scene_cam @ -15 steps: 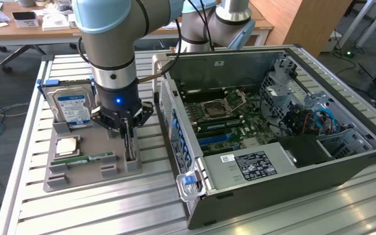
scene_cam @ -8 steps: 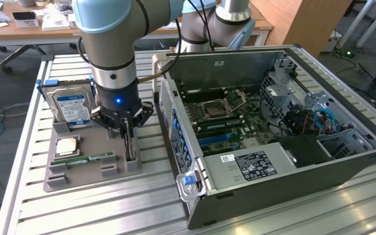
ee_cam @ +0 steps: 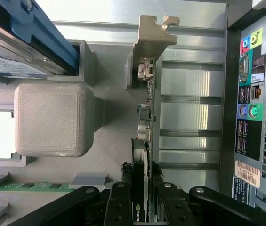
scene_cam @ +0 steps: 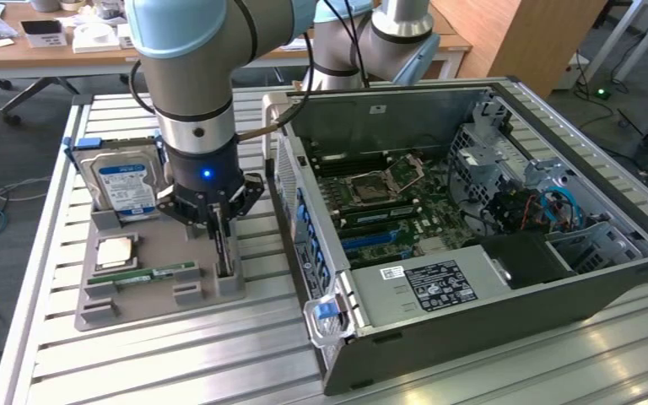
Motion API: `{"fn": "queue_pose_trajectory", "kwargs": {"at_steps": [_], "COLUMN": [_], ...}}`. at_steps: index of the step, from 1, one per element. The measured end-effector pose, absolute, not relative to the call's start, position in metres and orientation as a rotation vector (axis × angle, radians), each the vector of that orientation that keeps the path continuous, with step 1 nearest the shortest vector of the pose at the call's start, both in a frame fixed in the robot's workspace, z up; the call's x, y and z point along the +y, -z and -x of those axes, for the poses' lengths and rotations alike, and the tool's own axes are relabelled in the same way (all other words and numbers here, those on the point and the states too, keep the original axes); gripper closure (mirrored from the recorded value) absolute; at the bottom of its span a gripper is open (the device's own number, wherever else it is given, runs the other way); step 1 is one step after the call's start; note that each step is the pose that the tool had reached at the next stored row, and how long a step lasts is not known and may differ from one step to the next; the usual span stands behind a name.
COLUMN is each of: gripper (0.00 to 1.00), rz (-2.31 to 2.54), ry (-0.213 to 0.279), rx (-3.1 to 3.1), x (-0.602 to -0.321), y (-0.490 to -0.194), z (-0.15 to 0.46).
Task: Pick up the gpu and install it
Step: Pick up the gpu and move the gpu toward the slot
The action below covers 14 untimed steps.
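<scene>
Two end effector [ee_cam: 142, 186] fingers [ee_cam: 121, 200] tight on the gpu [ee_cam: 149, 117] edge, wrist view; open computer case [scene_cam: 504, 321] alongside, exterior view.

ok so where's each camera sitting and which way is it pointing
exterior view: off the arm, raised, looking down across the tray and open computer case; the arm and its gripper show.
wrist view: on the wrist, looking along the fingers at the gpu, seen edge-on; both fingers show, closed on it.
shared: the gpu, hard drive, tray and computer case.
</scene>
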<state>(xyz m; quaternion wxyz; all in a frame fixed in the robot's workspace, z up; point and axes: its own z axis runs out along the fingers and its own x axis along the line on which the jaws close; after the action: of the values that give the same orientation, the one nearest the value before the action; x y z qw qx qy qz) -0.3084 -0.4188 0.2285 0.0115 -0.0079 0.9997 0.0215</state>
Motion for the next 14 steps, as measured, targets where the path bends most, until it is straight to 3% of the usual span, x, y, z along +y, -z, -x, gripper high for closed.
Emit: {"fn": "queue_pose_trajectory", "kwargs": {"at_steps": [14], "gripper": [0.74], "rz": [0.025], "ry": [-0.067], "rx": [3.118], "x": [-0.4188], "y": [-0.2367], "z": [0.3084]}}
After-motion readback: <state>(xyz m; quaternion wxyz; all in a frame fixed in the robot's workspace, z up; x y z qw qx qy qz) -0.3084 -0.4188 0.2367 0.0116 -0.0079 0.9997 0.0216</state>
